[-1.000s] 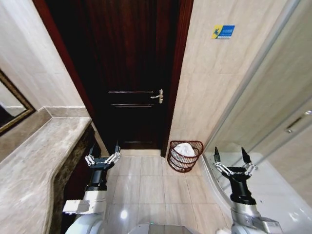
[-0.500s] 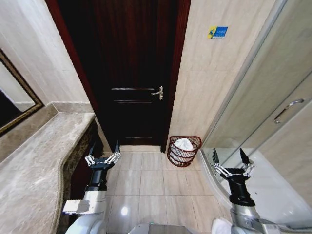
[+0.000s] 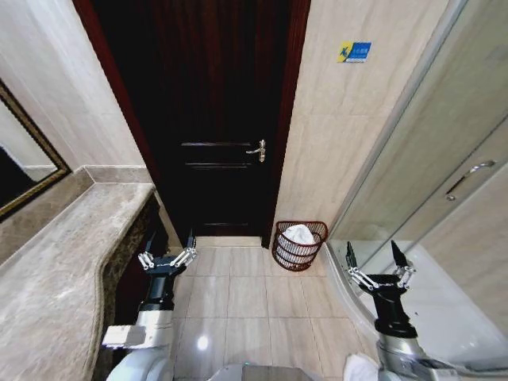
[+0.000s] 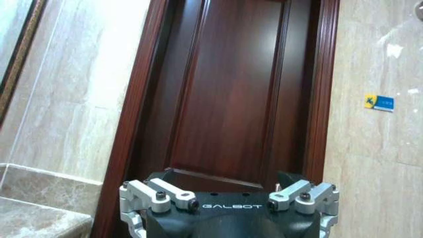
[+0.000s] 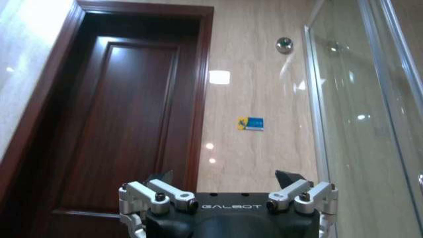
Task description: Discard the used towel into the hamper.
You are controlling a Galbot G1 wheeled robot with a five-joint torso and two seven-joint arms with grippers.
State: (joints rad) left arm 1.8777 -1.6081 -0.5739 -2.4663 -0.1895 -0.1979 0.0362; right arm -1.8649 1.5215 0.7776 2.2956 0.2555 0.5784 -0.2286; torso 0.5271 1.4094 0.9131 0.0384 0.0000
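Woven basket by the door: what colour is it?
Dark reddish-brown hamper, white towel inside; head view shows it best.

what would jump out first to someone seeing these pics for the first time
The tall dark wooden door with its metal handle dominates the middle. Next, the hamper on the tiled floor against the wall just right of the door, with a white towel inside it. In front, the left gripper and right gripper are raised, both open and holding nothing.
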